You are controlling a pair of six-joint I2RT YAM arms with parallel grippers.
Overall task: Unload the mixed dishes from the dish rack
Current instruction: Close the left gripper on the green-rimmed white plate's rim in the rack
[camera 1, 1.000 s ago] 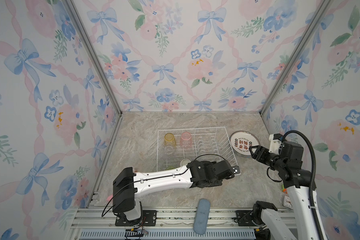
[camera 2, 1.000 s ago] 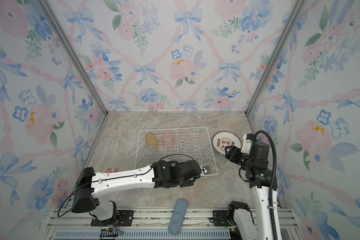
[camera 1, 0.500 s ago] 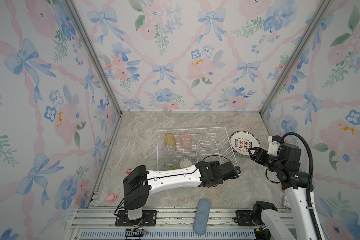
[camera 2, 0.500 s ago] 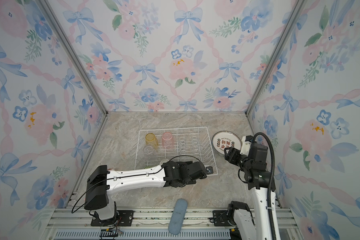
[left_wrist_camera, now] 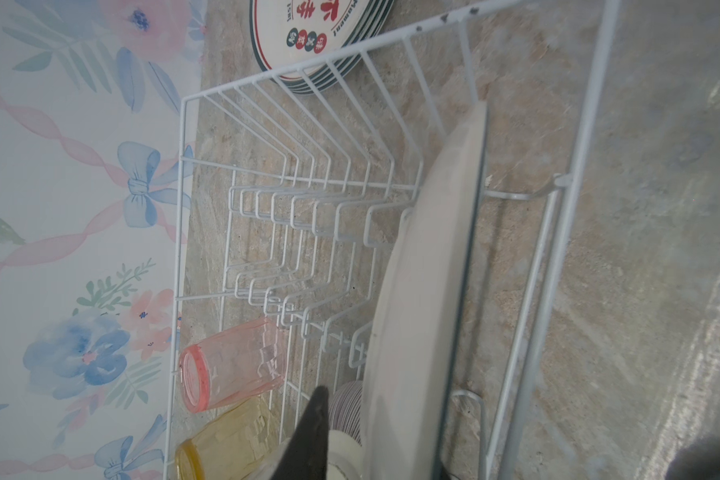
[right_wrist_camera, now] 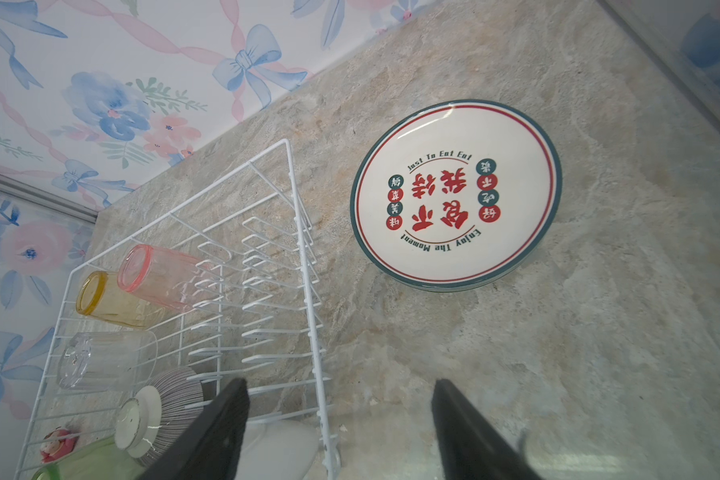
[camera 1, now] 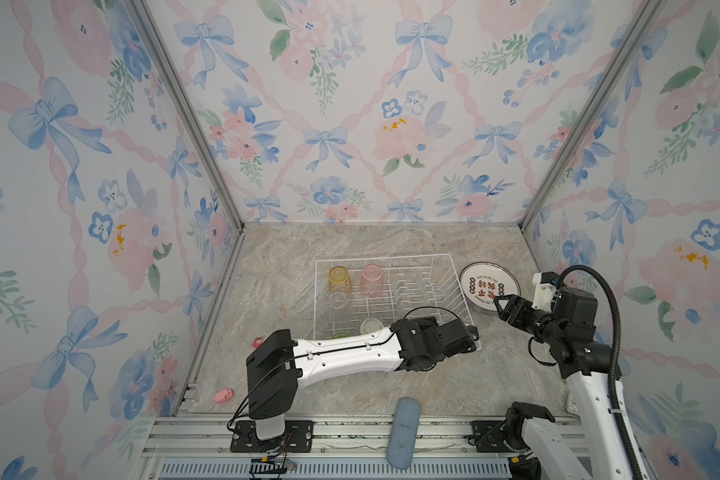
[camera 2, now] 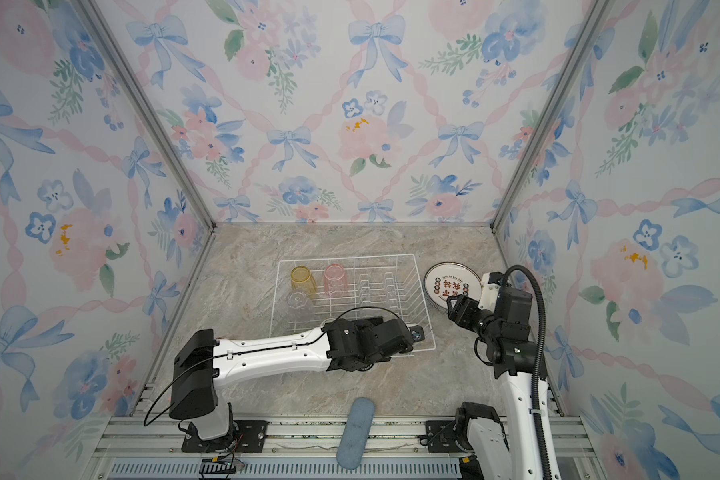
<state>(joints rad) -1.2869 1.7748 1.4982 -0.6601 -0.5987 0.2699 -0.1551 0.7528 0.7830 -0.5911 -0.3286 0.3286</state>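
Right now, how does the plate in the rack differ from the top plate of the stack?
The racked plate stands on edge in the dish rack, plain back showing; the stack's top plate lies flat on the table, printed face up. Both have dark rims.

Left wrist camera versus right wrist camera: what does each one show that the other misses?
Left wrist only: an upright plate, plainly seen edge-on in the dish rack. Right wrist only: the clear tumbler, the green tumbler, and the right gripper, open with nothing between its fingers. Both: pink tumbler, yellow tumbler, striped bowl, and the plate stack outside the rack.
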